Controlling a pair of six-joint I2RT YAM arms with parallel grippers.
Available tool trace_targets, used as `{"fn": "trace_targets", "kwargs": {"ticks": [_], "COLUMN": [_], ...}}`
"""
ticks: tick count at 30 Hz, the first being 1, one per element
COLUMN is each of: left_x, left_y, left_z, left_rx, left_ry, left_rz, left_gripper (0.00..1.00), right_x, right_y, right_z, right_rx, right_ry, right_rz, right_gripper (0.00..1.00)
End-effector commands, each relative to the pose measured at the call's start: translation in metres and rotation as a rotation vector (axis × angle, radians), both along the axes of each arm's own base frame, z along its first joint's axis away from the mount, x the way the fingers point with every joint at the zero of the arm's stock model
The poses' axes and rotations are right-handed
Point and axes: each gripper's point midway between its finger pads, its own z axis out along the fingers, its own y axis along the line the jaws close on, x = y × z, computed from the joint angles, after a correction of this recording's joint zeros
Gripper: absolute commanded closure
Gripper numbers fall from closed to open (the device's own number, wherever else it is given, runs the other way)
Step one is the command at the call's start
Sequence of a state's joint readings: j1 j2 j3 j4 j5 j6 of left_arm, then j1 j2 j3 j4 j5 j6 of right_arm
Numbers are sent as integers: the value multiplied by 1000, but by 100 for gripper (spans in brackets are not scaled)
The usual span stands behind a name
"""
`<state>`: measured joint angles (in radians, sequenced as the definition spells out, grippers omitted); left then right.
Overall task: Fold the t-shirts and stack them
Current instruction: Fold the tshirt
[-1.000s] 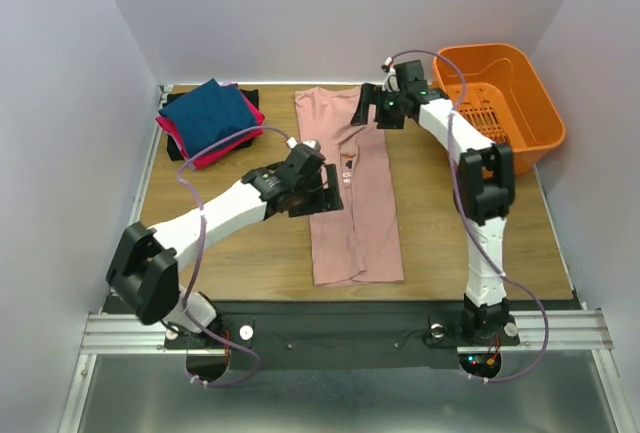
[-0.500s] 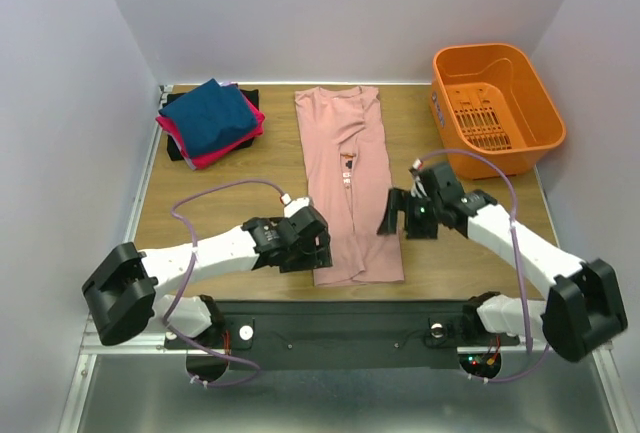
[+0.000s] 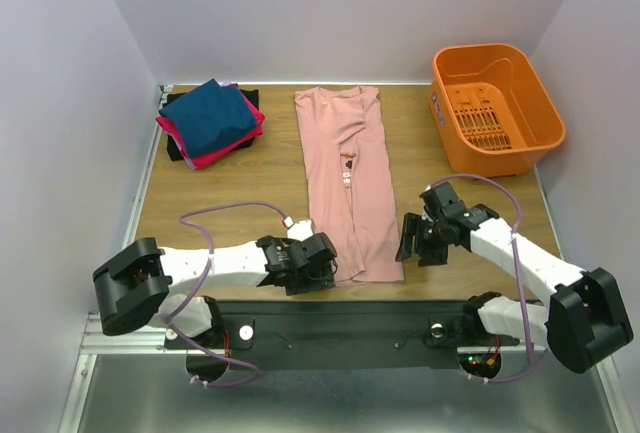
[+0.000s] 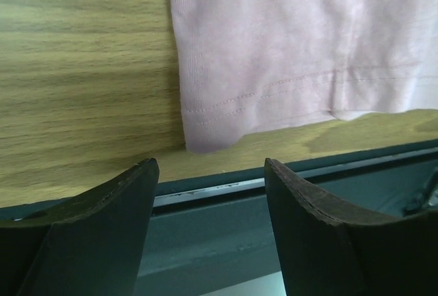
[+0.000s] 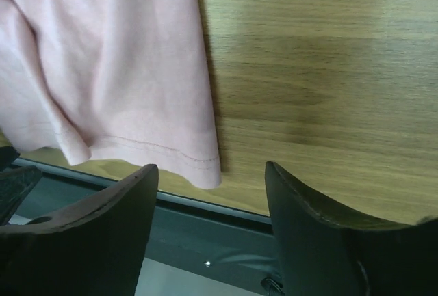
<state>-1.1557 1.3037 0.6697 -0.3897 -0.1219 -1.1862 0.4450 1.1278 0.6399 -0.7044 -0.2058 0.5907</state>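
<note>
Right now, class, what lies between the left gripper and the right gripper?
The pink t-shirt's near hem lies between the left gripper and right gripper, seen in the top view.

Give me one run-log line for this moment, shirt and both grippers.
pink t-shirt: long strip, flat on table | left gripper: open, at near-left hem corner | right gripper: open, at near-right hem corner | nothing held

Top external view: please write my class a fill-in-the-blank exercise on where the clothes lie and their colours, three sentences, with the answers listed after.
1. The pink t-shirt lies spread lengthwise on the wooden ____.
2. On the folded stack at the far left, the top t-shirt is ____.
3. The plastic basket at the far right is ____ in colour.

Missing words: table; blue; orange.
</note>
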Motion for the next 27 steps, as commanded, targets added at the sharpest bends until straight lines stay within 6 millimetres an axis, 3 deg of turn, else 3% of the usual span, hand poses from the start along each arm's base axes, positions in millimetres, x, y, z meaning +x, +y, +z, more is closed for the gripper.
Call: {"fn": "trace_targets", "kwargs": {"ticks": [1, 27], "left_x": [8, 11], "left_y": [-7, 7], "left_z": [2, -16], "left_rx": [-5, 55], "left_ry": [-32, -34], "left_rz": [57, 137], "left_gripper": [26, 37], "right_x": [-5, -38], "right_y": [-1, 20], "right_z": [-5, -30], "right_rx": [-15, -11], "right_ry": [34, 186], "right_rz": [31, 153], "right_gripper": [34, 46]}}
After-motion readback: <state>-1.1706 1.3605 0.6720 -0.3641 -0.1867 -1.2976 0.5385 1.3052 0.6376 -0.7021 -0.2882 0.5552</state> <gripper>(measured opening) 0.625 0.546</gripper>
